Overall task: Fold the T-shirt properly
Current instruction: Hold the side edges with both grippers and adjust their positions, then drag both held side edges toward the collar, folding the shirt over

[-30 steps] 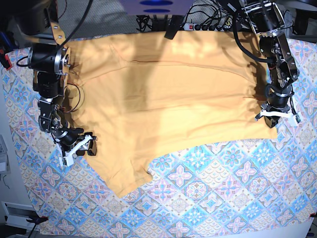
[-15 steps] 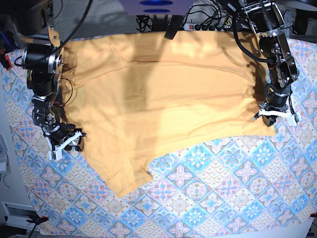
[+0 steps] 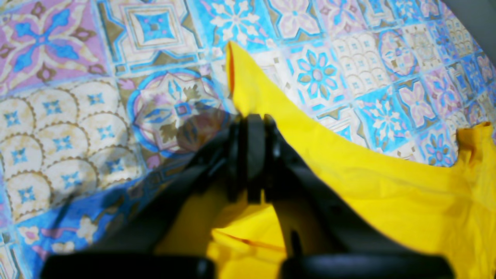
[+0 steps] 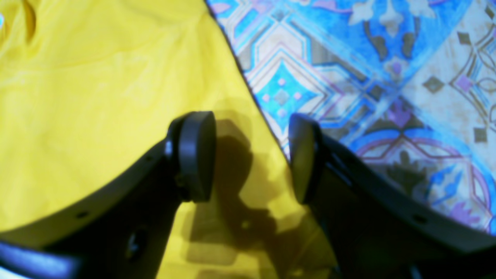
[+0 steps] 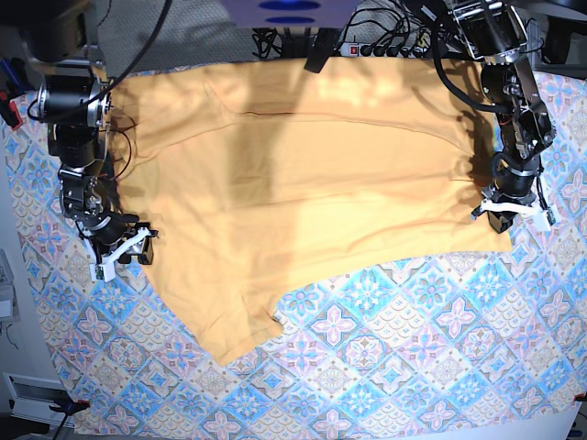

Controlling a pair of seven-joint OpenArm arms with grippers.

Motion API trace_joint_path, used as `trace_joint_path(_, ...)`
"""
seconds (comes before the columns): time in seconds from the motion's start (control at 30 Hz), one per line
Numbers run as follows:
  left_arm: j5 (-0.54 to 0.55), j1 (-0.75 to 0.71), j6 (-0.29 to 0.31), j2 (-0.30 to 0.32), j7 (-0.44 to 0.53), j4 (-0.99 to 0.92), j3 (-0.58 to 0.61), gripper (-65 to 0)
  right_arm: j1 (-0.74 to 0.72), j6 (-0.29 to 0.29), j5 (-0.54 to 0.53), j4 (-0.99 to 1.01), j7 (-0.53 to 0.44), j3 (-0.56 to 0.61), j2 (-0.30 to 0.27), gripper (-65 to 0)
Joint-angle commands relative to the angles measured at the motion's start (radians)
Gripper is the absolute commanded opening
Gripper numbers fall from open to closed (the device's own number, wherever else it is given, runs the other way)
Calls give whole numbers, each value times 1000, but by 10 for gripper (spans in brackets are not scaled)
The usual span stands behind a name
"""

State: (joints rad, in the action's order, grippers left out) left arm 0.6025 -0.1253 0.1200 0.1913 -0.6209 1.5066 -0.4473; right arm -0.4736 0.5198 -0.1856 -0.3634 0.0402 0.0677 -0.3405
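The left gripper (image 3: 250, 162) is clamped on the T-shirt (image 5: 303, 192) edge at 3 o'clock; the right gripper (image 4: 252, 155) hangs parted over its 9 o'clock edge. The shirt lies spread on the surface (image 5: 413, 367). Still securing corners, I judge; next, the right must close on cloth.

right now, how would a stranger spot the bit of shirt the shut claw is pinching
Start at the patterned tablecloth and find the big orange T-shirt spread on it. Follow its edge to the left claw. The pinched corner stands up; the rest lies flat.
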Motion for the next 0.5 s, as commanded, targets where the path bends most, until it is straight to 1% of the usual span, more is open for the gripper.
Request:
trace_joint_path(0.0,4,9,5,14,20,21,-5,-650,-18,16,7,-9,20,30,-7,-369)
trace_joint_path(0.03,4,9,5,14,20,21,-5,-650,-18,16,7,-10,22,54,-7,-386)
trace_joint_path(0.13,4,9,5,14,20,21,-5,-650,-18,16,7,-10,23,97,-7,-474)
trace_joint_path(0.2,4,9,5,14,20,21,-5,-650,-18,16,5,-12,23,102,-6,-539)
trace_joint_path(0.27,4,9,5,14,20,21,-5,-650,-18,16,5,-12,23,105,-6,-588)
trace_joint_path(0.37,4,9,5,14,20,21,-5,-650,-18,16,5,-15,23,100,-6,-636)
trace_joint_path(0.47,4,9,5,14,22,21,-5,-650,-14,16,1,-84,26,100,-10,-650)
